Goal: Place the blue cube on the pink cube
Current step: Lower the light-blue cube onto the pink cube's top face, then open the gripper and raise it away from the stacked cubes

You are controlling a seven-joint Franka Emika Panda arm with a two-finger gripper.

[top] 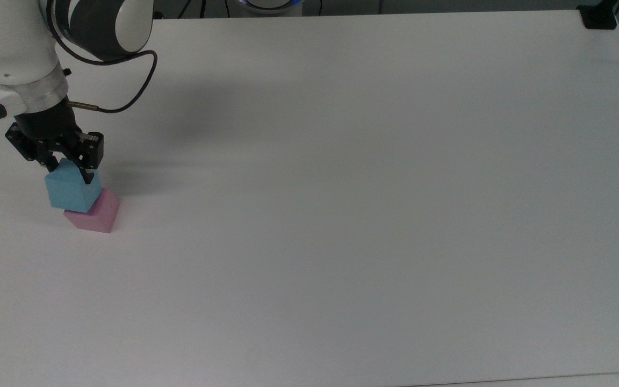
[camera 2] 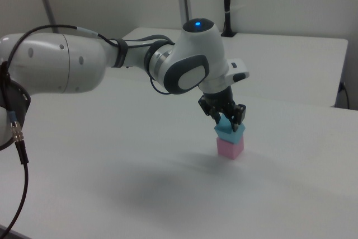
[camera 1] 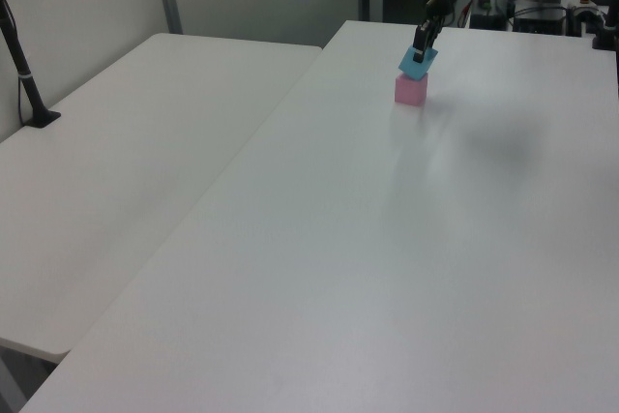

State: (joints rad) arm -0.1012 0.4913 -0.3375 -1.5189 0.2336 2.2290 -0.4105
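The gripper point(top: 67, 171) is clamped on the blue cube point(top: 71, 191), fingers pinching its upper part, the cube tilted in the grip. Directly below sits the pink cube point(top: 96, 215) on the white table point(top: 342, 188), near the top view's left edge; whether the cubes touch is unclear.

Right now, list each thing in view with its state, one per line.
gripper: shut on the blue cube.
blue cube: gripped, tilted, directly over the pink cube; contact between them cannot be told.
pink cube: flat on the table, under the blue cube.
table: white, bearing the pink cube.
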